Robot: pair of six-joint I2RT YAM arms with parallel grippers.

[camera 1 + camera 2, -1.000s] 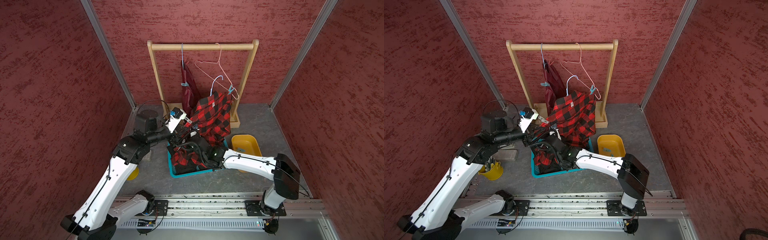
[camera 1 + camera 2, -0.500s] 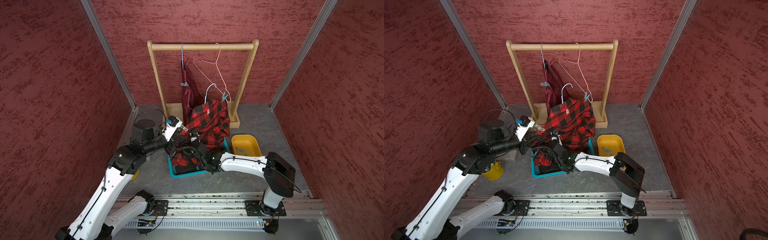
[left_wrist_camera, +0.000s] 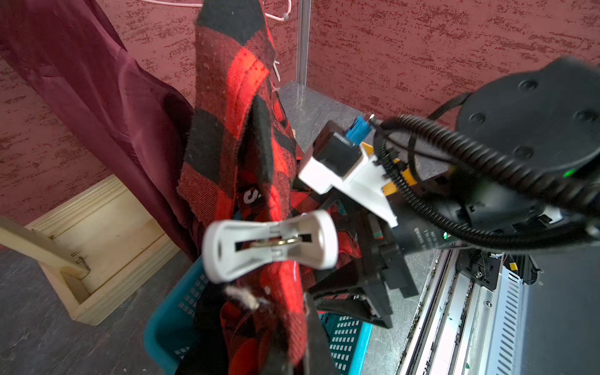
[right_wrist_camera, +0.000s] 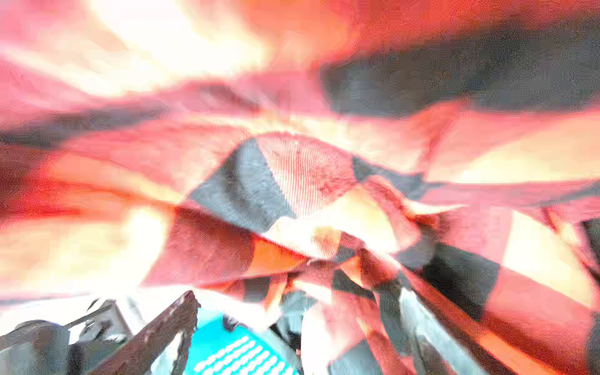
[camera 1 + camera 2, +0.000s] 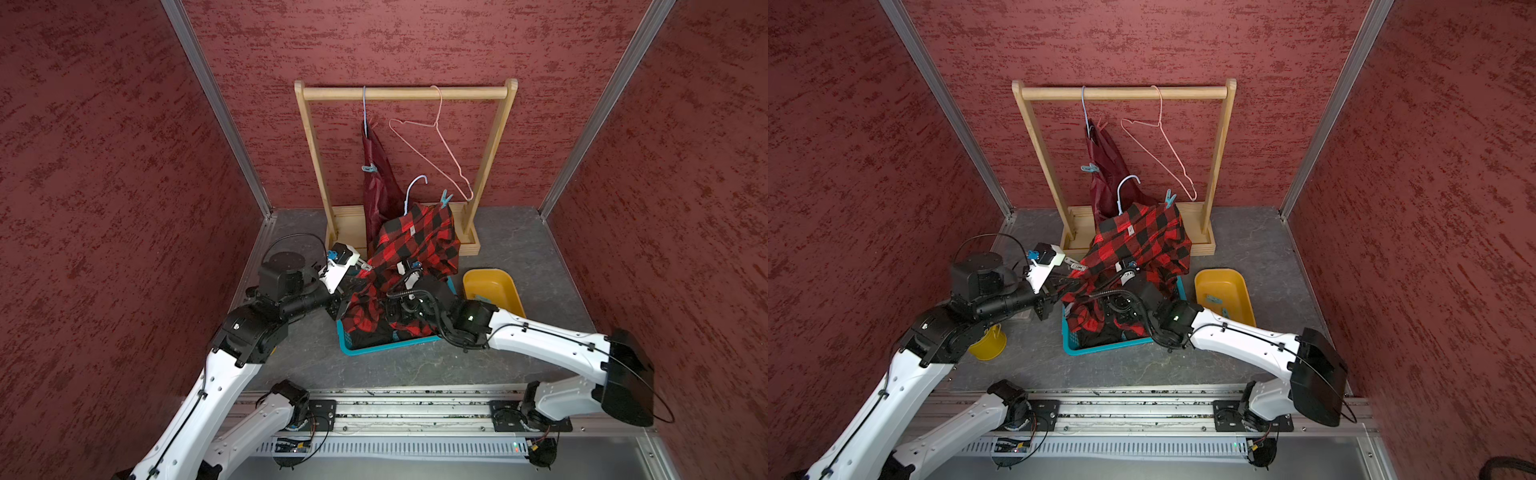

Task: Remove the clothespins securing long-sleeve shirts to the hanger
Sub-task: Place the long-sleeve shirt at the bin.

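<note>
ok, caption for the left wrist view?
White clothespin against the plaid shirt over the teal basket, maroon shirt behind, right arm alongside.

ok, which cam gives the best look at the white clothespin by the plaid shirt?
Left wrist: the white clothespin sits mid-frame, spring and slot visible, against the plaid shirt, slightly blurred. In both top views it is a tiny pale sliver at the shirt's edge. Right wrist shows blurred plaid, no clothespin.

The grey, stone-like surface carries a wooden rack, which stands on its base at the back near the wall. In front of it sits a teal basket, and just beside the basket a yellow tray. In a top view a yellow cup stands on the opposite side.
</note>
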